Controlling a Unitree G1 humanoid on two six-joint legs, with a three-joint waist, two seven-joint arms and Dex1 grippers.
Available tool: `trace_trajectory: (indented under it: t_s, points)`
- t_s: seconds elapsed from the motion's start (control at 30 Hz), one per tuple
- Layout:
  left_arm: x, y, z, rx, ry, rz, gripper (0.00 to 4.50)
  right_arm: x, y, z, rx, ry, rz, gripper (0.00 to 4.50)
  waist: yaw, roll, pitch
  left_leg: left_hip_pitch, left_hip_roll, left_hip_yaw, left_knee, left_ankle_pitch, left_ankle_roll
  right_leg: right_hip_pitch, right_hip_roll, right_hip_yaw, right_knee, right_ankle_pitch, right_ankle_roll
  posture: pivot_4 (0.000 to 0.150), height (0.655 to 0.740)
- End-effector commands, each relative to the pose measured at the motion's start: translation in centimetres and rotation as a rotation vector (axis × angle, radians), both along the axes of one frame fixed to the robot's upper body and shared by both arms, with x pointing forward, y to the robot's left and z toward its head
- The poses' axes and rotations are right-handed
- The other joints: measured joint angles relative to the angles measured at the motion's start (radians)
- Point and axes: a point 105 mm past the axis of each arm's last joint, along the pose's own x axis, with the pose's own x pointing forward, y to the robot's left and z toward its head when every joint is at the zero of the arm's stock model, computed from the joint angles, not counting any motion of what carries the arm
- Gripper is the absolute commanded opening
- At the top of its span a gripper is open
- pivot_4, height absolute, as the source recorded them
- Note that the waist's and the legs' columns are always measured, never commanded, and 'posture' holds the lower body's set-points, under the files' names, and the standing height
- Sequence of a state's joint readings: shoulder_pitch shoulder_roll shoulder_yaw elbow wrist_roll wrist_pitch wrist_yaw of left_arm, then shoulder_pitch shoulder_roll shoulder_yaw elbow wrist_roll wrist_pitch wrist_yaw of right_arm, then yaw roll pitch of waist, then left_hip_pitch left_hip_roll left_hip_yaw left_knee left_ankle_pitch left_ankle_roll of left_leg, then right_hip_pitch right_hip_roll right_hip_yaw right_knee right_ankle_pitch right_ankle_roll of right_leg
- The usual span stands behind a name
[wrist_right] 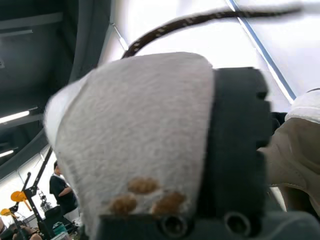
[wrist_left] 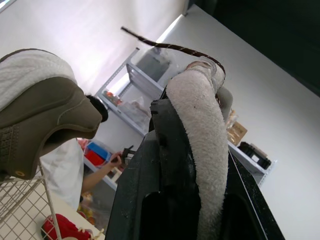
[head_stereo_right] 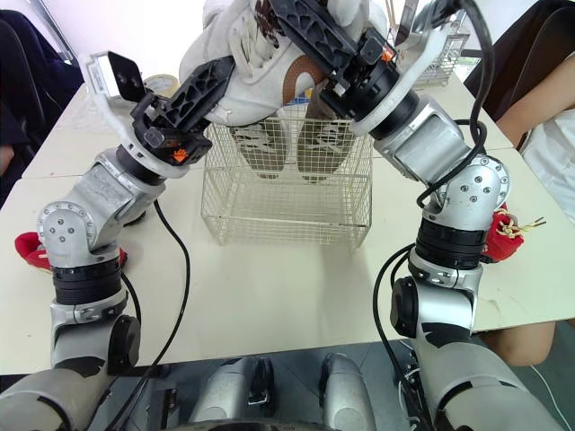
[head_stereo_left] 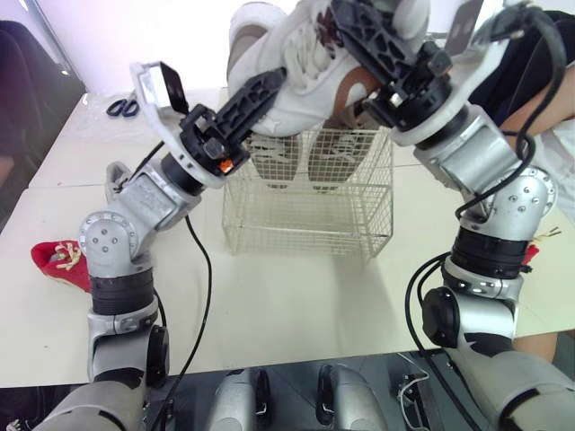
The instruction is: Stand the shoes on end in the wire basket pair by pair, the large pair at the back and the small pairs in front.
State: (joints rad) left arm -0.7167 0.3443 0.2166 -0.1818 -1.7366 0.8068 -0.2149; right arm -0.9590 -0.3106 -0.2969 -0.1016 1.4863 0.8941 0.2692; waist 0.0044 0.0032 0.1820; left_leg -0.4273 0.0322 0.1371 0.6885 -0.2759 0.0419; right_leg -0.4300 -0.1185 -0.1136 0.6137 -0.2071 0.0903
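Our left pincer (head_stereo_left: 269,88) and right pincer (head_stereo_left: 350,20) both pinch the same white shoe (head_stereo_left: 310,54) over the basket (head_stereo_left: 305,242), where two shoes (head_stereo_left: 328,162) stand. Red shoes (head_stereo_left: 54,260) wait.

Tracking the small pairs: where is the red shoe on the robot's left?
In the left eye view the red shoe lies on the table at the robot's left, beside the left arm, outside and left of the wire basket.

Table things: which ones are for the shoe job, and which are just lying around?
For the job: white sneaker, wire basket, two shoes standing in it, left red shoe, right red shoe.
Just lying about: scissors.
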Motion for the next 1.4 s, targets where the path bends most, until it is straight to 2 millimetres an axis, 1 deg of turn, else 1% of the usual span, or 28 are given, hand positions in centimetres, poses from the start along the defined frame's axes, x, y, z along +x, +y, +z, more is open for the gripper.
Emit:
trace_trajectory:
  t_s: [0.03, 0.27, 0.43, 0.5, 0.53, 0.63, 0.7, 0.73, 0.8, 0.87, 1.0, 1.13, 1.17, 1.27, 1.4]
  points:
    - [-0.6, 0.1, 0.3, 0.007, -0.03, 0.009, 0.37, -1.2, 0.0, 1.5, 0.018, -0.07, 0.012, 0.87, 0.0, 0.0, 0.0, 0.0, 0.0, 0.0, 0.0, 0.0, 0.0, 0.0, 0.0, 0.0, 0.0, 0.0, 0.0, 0.15, 0.74]
    - [-0.7, 0.2, 0.3, 0.007, -0.037, 0.018, 0.37, -1.4, 0.1, 1.5, 0.001, -0.079, 0.019, 0.87, 0.0, 0.0, 0.0, 0.0, 0.0, 0.0, 0.0, 0.0, 0.0, 0.0, 0.0, 0.0, 0.0, 0.0, 0.0, 0.15, 0.74]
    - [-0.6, 0.3, -0.2, 0.059, -0.043, 0.04, 0.37, -1.3, 0.1, 1.8, -0.012, -0.083, 0.002, 0.87, 0.0, 0.0, 0.0, 0.0, 0.0, 0.0, -0.001, 0.0, 0.0, 0.0, 0.0, 0.0, 0.0, 0.0, 0.0, 0.15, 0.74]
    - [-0.5, 0.5, -0.1, 0.054, -0.033, 0.04, 1.39, -1.2, 0.0, 1.9, -0.02, -0.088, -0.008, 0.87, 0.0, 0.0, 0.0, 0.0, 0.0, 0.0, -0.001, 0.0, 0.0, 0.0, 0.0, 0.0, -0.001, 0.0, 0.0, 0.15, 0.74]
    - [-0.5, 0.6, 0.0, 0.051, -0.033, 0.038, 1.73, -1.2, -0.1, 1.9, -0.022, -0.091, -0.01, 0.87, 0.0, 0.0, 0.0, 0.0, 0.0, 0.0, -0.002, 0.0, 0.0, -0.001, 0.0, 0.0, -0.001, 0.0, 0.0, 0.15, 0.74]
    - [-1.0, 1.2, 0.4, 0.079, -0.067, 0.062, 3.15, -1.3, -0.4, 2.1, -0.07, -0.126, -0.04, 0.87, 0.0, 0.0, 0.0, 0.0, 0.0, 0.0, -0.002, 0.0, 0.0, -0.001, 0.0, 0.0, -0.001, 0.0, 0.0, 0.15, 0.74]
    - [-1.6, 1.7, 0.7, 0.101, -0.091, 0.07, 4.18, -1.3, -0.8, 2.1, -0.126, -0.157, -0.063, 0.87, -0.001, 0.0, 0.0, 0.0, 0.0, 0.0, -0.003, 0.0, 0.0, -0.001, 0.0, 0.0, -0.001, 0.0, 0.0, 0.15, 0.74]
    - [-1.9, 2.1, 0.9, 0.113, -0.104, 0.074, 4.41, -1.3, -1.0, 2.1, -0.164, -0.178, -0.077, 0.87, -0.001, 0.0, 0.0, 0.0, 0.0, 0.0, -0.004, 0.0, 0.0, -0.001, 0.0, 0.0, -0.002, 0.0, 0.0, 0.15, 0.74]
    - [-2.8, 3.4, 1.4, 0.155, -0.133, 0.09, 4.41, -1.2, -2.1, 2.3, -0.286, -0.24, -0.116, 0.87, -0.002, 0.0, 0.001, 0.0, 0.0, 0.0, -0.004, 0.0, 0.0, -0.002, 0.0, 0.0, -0.001, 0.0, 0.0, 0.15, 0.74]
    - [-3.2, 4.7, 1.5, 0.214, -0.144, 0.121, 4.41, -1.1, -3.0, 2.5, -0.426, -0.317, -0.15, 0.87, -0.003, 0.0, 0.001, -0.001, 0.0, 0.001, -0.005, 0.0, 0.0, -0.003, 0.0, 0.0, -0.002, 0.0, 0.0, 0.15, 0.74]
    - [-2.7, 6.6, 1.5, 0.265, -0.131, 0.182, 4.41, -0.2, -4.0, 2.7, -0.647, -0.486, -0.197, 0.87, -0.004, 0.0, 0.001, -0.002, 0.0, 0.001, -0.005, 0.0, 0.0, -0.005, 0.0, 0.001, -0.002, -0.001, 0.0, 0.15, 0.74]
    - [-2.4, 6.7, 1.5, 0.274, -0.139, 0.2, 4.41, 0.3, -4.2, 2.0, -0.833, -0.656, -0.168, 0.87, -0.006, 0.0, 0.002, -0.002, 0.0, 0.001, -0.005, 0.0, -0.001, -0.005, 0.0, 0.001, -0.002, -0.001, 0.0, 0.15, 0.74]
    - [-2.5, 6.6, 1.5, 0.27, -0.144, 0.201, 4.41, 0.3, -4.1, 1.5, -0.876, -0.69, -0.132, 0.87, -0.006, -0.001, 0.002, -0.002, 0.0, 0.001, -0.005, 0.0, -0.001, -0.005, 0.0, 0.001, -0.002, -0.001, 0.0, 0.15, 0.74]
    - [-2.5, 6.3, 1.4, 0.262, -0.153, 0.211, 4.41, 0.3, -3.8, 0.2, -0.941, -0.756, -0.03, 0.87, -0.007, -0.001, 0.002, -0.002, 0.0, 0.001, -0.006, 0.0, -0.001, -0.005, 0.0, 0.001, -0.002, -0.001, 0.0, 0.15, 0.74]
    - [-2.5, 6.1, 1.5, 0.246, -0.159, 0.221, 4.41, 1.2, -3.5, -1.4, -1.032, -0.827, 0.033, 0.87, -0.017, -0.001, 0.002, -0.002, 0.0, 0.001, -0.005, 0.001, -0.003, -0.005, 0.0, 0.0, -0.002, -0.001, 0.001, 0.15, 0.74]
